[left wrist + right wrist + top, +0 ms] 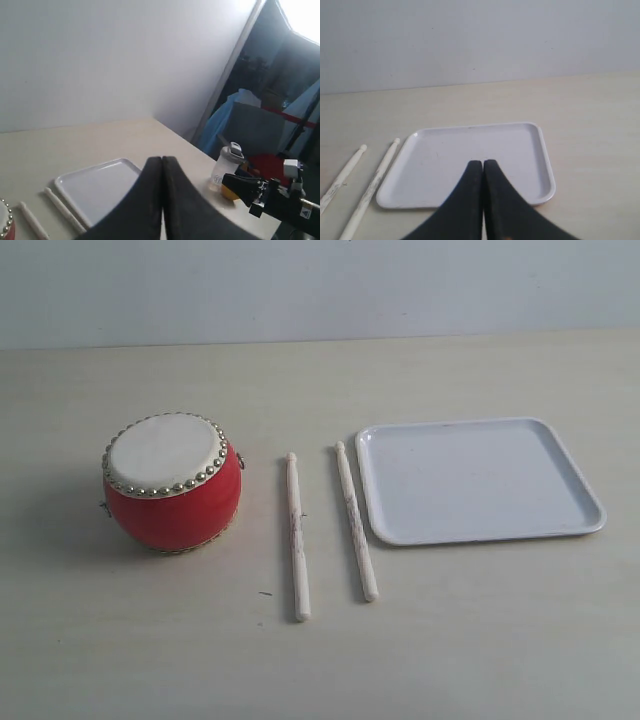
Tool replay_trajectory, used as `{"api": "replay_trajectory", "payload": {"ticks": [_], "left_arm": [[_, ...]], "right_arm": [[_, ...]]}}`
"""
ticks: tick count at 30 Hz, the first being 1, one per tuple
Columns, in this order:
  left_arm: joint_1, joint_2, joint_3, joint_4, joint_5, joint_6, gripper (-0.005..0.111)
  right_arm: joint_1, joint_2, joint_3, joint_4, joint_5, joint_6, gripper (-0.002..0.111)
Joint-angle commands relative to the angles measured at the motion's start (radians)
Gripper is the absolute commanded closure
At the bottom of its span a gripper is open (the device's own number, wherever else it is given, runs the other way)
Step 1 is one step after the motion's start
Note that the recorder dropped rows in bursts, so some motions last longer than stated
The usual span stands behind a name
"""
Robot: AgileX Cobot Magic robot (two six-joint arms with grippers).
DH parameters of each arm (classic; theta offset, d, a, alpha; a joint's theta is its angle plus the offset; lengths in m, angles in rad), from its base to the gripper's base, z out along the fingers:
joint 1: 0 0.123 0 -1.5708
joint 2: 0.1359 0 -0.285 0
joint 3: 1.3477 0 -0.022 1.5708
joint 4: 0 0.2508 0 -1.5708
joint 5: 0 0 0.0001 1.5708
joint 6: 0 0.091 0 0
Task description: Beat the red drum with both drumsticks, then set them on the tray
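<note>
I only see the grippers through their own wrist cams. Left gripper (162, 160): black fingers pressed flat together, nothing pinched, held above the table (450, 650) and facing across the tray. Right gripper (483, 162): same state, fingers pressed together with nothing between them, pointing at the tray from its near side.

Red drum (172, 485) stands upright on the left of the table. It has a glossy red body, an off-white skin on top and a gold stud ring around the rim. Both drumsticks lie flat on the table between drum and tray, roughly parallel, running near to far and apart from each other. Left drumstick (296, 540) is near the drum but not touching it. Right drumstick (355, 525) has dark scuffs and its far end lies just beside the tray's left edge. I can't tell if they touch.

Tray (480, 480) is on the right: white, low rim, rounded corners, nothing on it.

Path to the sticks looks unobstructed. Off the table's right side, the left wrist cam shows a clear bottle (222, 170) and a blue cloth (235, 112).
</note>
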Motion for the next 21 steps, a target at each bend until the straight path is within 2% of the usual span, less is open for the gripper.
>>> {"api": "replay_trajectory", "payload": {"ticks": [1,3,6,12,17,21], "left_arm": [[0.049,0.112,-0.097,0.004,0.072,0.009,0.107],[0.093,0.182,-0.148,0.005,0.069,0.059,0.107],[0.123,0.325,-0.304,0.02,0.043,0.148,0.107],[0.123,0.466,-0.518,0.15,-0.016,0.215,0.107],[0.088,0.555,-0.566,0.157,0.015,0.187,0.107],[0.034,0.607,-0.568,0.262,0.031,0.105,0.107]], "right_arm": [[-0.003,-0.006,0.004,-0.002,-0.005,-0.003,0.108],[-0.003,-0.006,0.004,-0.002,-0.005,-0.003,0.108],[-0.003,-0.006,0.004,-0.002,-0.005,-0.003,0.108],[-0.003,-0.006,0.004,-0.002,-0.005,-0.003,0.108],[-0.003,-0.006,0.004,-0.002,-0.005,-0.003,0.108],[-0.003,-0.006,0.004,-0.002,-0.005,-0.003,0.108]]}}
